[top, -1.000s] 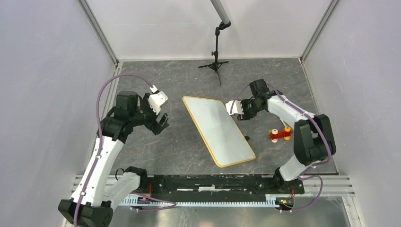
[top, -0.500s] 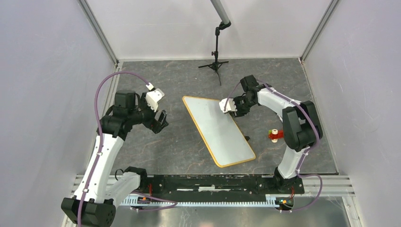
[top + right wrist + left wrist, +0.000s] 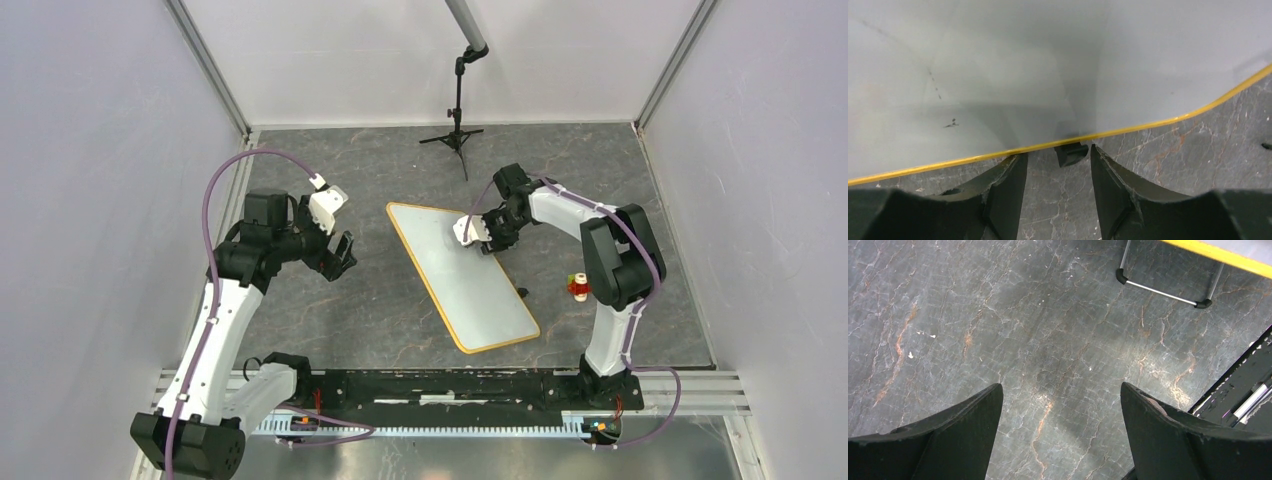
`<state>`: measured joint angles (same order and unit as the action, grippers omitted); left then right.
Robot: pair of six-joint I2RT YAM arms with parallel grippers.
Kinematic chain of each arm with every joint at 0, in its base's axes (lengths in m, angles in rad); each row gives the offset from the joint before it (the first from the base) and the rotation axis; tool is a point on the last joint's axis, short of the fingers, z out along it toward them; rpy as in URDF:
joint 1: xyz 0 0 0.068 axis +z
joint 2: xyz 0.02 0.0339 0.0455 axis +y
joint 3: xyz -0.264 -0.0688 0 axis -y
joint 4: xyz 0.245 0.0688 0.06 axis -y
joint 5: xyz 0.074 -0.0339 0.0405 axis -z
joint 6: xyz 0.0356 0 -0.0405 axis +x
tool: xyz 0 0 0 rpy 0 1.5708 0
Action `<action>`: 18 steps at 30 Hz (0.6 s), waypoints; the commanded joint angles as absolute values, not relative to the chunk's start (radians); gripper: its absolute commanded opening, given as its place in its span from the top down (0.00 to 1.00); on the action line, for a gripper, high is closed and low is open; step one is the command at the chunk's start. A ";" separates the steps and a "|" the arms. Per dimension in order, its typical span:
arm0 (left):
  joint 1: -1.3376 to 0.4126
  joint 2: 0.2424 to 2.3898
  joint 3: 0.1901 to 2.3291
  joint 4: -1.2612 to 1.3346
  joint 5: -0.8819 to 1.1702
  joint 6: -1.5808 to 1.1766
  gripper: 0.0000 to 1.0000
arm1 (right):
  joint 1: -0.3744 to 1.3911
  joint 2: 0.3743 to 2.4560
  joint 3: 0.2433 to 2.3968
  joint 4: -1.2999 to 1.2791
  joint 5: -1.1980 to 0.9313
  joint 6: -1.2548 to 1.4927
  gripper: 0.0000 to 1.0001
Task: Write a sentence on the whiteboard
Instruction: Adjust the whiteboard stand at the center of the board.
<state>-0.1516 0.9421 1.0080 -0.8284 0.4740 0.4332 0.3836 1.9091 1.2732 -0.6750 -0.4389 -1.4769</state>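
Right gripper (image 3: pixel 482 233): fingers parted, narrow gap, nothing held. It hangs over the far right part of the whiteboard (image 3: pixel 470 285). In the wrist view the gripper (image 3: pixel 1058 155) looks down on the board's (image 3: pixel 998 60) rim, with a black clip (image 3: pixel 1071 152) showing in the gap. Forearm runs back and right; the elbow is folded high over the table's right side.

Left gripper (image 3: pixel 340 257): fingers spread wide, empty, above bare table (image 3: pixel 380 310) left of the board, apart from it. From its wrist the gripper (image 3: pixel 1060 389) sees stone-pattern top, the board's yellow rim (image 3: pixel 1228 252) and a wire leg (image 3: pixel 1160 290) under it.

Board: mid-table, set diagonally, far corner left, near corner right. The face is plain white-grey from above; close up there is a small dark smudge (image 3: pixel 950 123) and a faint dashed streak (image 3: pixel 934 82).

Since a second ago: right gripper has moved left from off the board's right edge to over it. Its elbow has swung in and now hides most of the red toy (image 3: pixel 577 286). Left arm barely shifted; board unmoved.
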 commanded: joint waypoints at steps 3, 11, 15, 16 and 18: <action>-0.146 0.946 1.006 -0.788 0.479 0.413 0.07 | 0.422 1.955 1.342 -0.792 -0.481 -1.726 0.47; -0.143 0.944 0.998 -0.788 0.463 0.409 0.07 | 0.429 1.973 1.345 -0.806 -0.447 -1.681 0.69; -0.122 0.952 1.007 -0.784 0.457 0.373 0.07 | 0.426 1.954 1.315 -0.775 -0.430 -1.600 0.79; -0.110 0.960 1.014 -0.783 0.461 0.358 0.07 | 0.424 1.950 1.307 -0.767 -0.429 -1.572 0.84; -0.082 0.978 1.032 -0.784 0.467 0.327 0.07 | 0.420 1.940 1.289 -0.743 -0.424 -1.502 0.97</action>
